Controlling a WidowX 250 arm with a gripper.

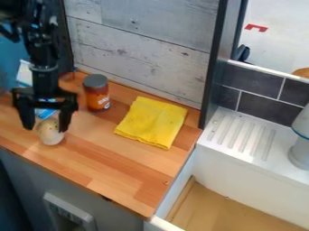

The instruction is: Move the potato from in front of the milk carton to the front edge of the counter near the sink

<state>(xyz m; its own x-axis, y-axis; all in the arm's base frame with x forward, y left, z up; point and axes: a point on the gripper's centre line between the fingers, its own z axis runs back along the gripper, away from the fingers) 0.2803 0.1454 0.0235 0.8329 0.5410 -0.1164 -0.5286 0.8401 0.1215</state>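
The black gripper (46, 125) hangs at the left over the wooden counter, its two fingers spread wide. A small rounded object (50, 134), whitish below and tan on top, sits on the counter between and slightly below the fingertips, closer to the right one; whether they touch is unclear. Right of the gripper stands an upright jar (98, 95) with orange-brown contents and a grey lid. A yellow folded cloth (152, 121) lies flat farther right. Behind the gripper is a blue and white item (44, 113), partly hidden by it.
A grey plank wall (145, 54) runs behind the counter (136, 178). To the right are a dark upright post, a white sink (241, 162) with a ribbed drainboard, and a whitish vessel (300, 146) at the edge. Dark tiles (253, 88) line the back.
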